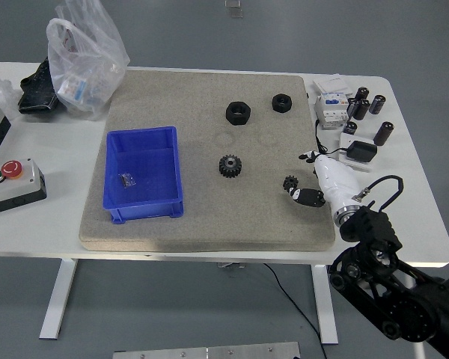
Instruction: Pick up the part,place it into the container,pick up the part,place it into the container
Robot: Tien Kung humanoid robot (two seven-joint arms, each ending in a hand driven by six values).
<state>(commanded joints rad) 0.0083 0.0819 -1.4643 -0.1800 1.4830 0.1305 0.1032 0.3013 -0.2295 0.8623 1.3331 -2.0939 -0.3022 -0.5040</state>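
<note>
The right arm comes in from the lower right corner, nearest the camera, and its white hand lies over the right edge of the mat, fingers half open beside a small black gear. Beneath it spreads the white table, then the large beige mat. On the mat's left sits the blue container, with a small bagged piece inside. A clear plastic bag lies at the far left corner. Two black hex nuts rest at the far side, and a second black gear lies mid-mat.
</note>
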